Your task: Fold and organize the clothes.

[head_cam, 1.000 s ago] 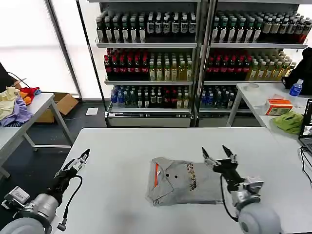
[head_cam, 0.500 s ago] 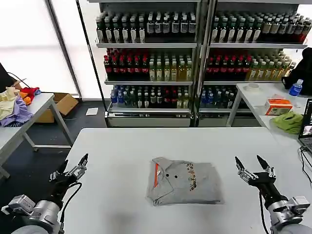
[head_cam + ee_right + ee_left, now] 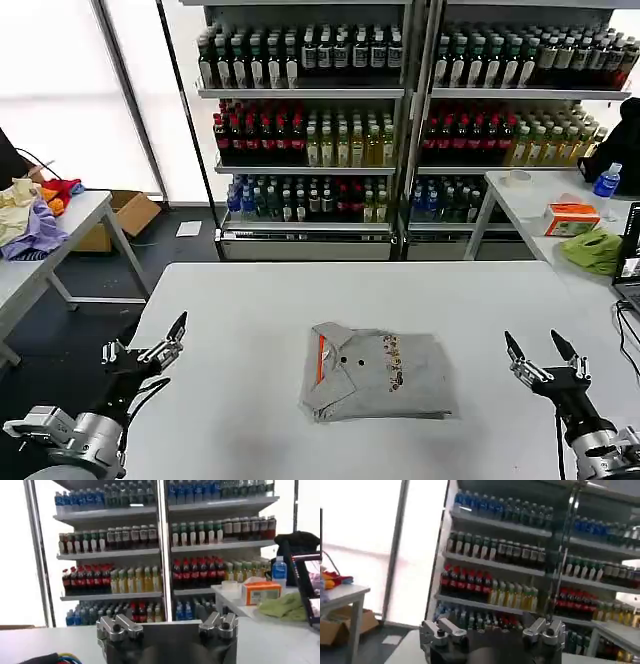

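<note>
Your light grey short-sleeved shirt (image 3: 378, 373) lies folded into a neat rectangle at the middle of the white bench (image 3: 260, 300), collar toward the robot's left (the orange-red neck lining shows as a thin stripe along that edge), the small multicoloured chest print facing up. Nothing touches it.

Your left pincer (image 3: 146, 350) hovers over the near left part of the bench, well apart from the shirt, its two fingers spread and gripping nothing. Your right pincer (image 3: 546, 360) hangs over the near right part, also well clear of the shirt, fingers likewise spread and empty. Both point away from the robot, toward the shelves.

Behind the bench stand tall drinks shelves (image 3: 400, 120) lined with rows of bottles, which both wrist views face across their own open fingers. On a side table at the robot's left sits a yellow, purple and red clothes pile (image 3: 32, 212), with a cardboard box (image 3: 125, 215) on the floor beside it. On a table at the right lie a green cloth (image 3: 592, 250), an orange and white box (image 3: 570, 219) and a blue bottle (image 3: 606, 181).
</note>
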